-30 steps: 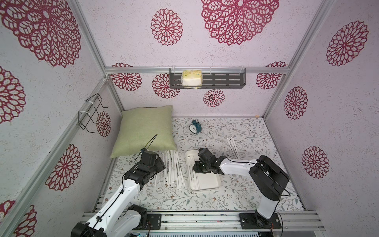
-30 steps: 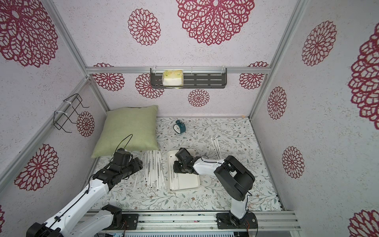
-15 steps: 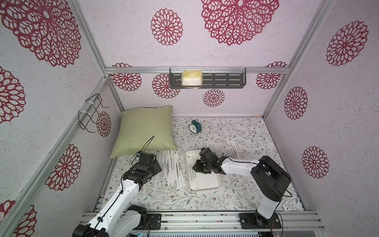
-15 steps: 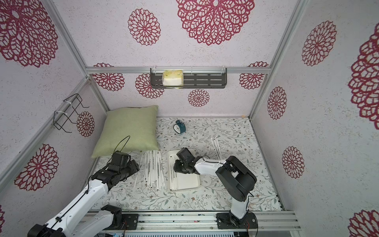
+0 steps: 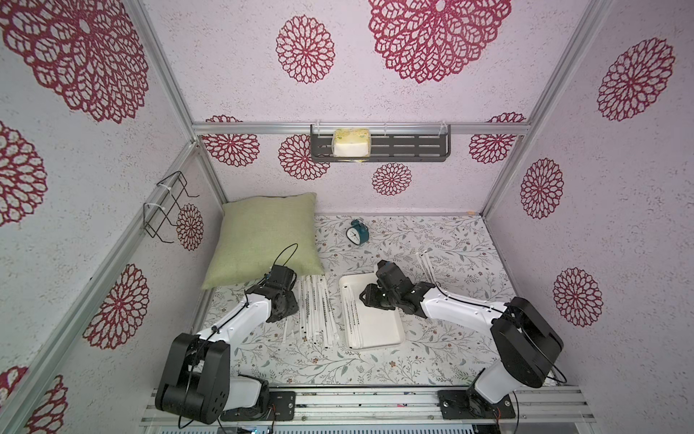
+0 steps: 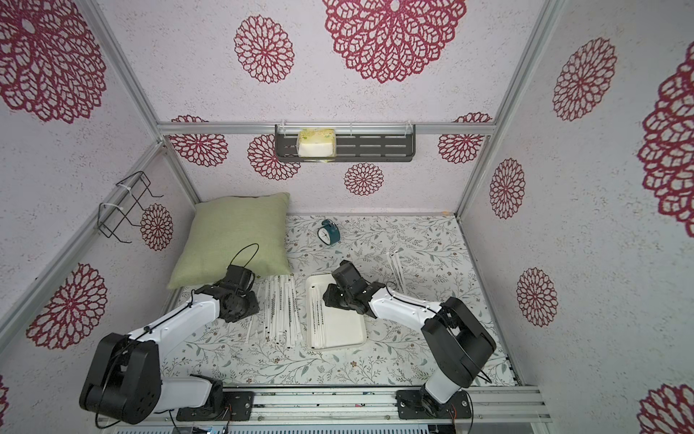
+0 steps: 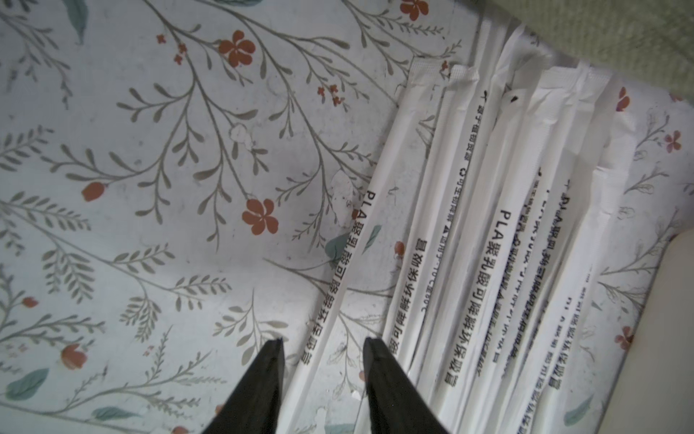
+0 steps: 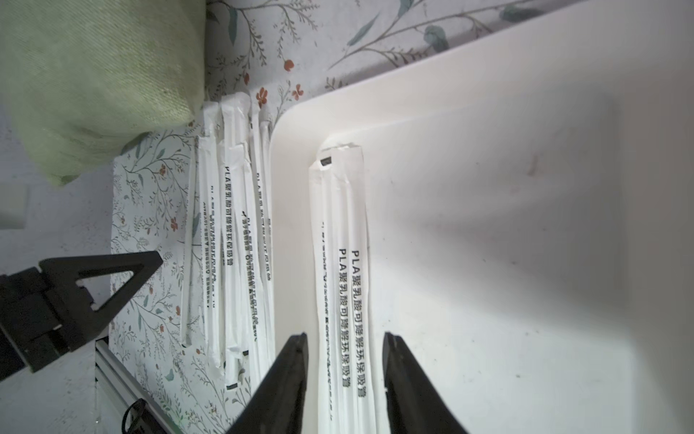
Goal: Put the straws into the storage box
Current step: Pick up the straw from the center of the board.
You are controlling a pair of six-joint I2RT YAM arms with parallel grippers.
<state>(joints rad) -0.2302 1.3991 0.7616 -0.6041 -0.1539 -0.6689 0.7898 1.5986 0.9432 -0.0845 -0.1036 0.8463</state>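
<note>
Several white paper-wrapped straws (image 5: 315,308) lie side by side on the floral table, between the pillow and the storage box (image 5: 379,327), a shallow white tray. A few straws (image 8: 341,225) lie inside the box along its left wall. My right gripper (image 8: 344,334) hangs open just above them, a gap on each side. My left gripper (image 7: 323,340) is open at the left edge of the pile (image 7: 507,225), its jaws either side of one outlying straw (image 7: 349,255). More straws (image 5: 426,266) lie to the right of the box.
A green pillow (image 5: 266,236) lies at the back left, touching the pile's far ends. A small teal alarm clock (image 5: 356,233) stands behind the box. On the back wall hangs a dark slotted shelf (image 5: 413,146) holding a pale pack (image 5: 351,142). A wire rack (image 5: 165,206) is on the left wall.
The left jaws have narrowed around the outlying straw. The right jaws have widened, and the straws under them lie loose in the box. The left arm has come down and the right arm has risen.
</note>
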